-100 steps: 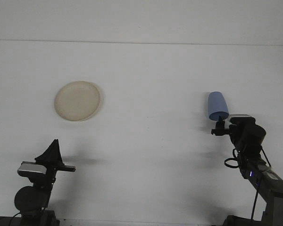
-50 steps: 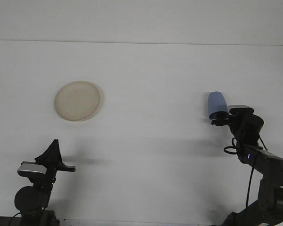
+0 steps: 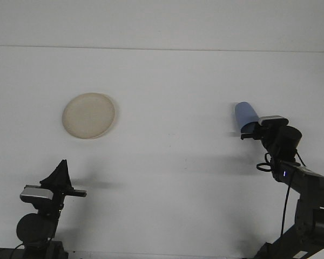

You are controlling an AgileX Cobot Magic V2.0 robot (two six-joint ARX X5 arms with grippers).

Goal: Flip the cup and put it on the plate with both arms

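Blue cup (image 3: 246, 115) clamped in right gripper (image 3: 250, 130), tilted above table (image 3: 178, 81), well apart from plate (image 3: 89, 115). Left gripper (image 3: 62, 174) idle, fingers closed. Advice: finish rotation slowly, keep clamp firm, then carry toward plate.

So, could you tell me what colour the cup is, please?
Blue; the cup shows best in the front view.
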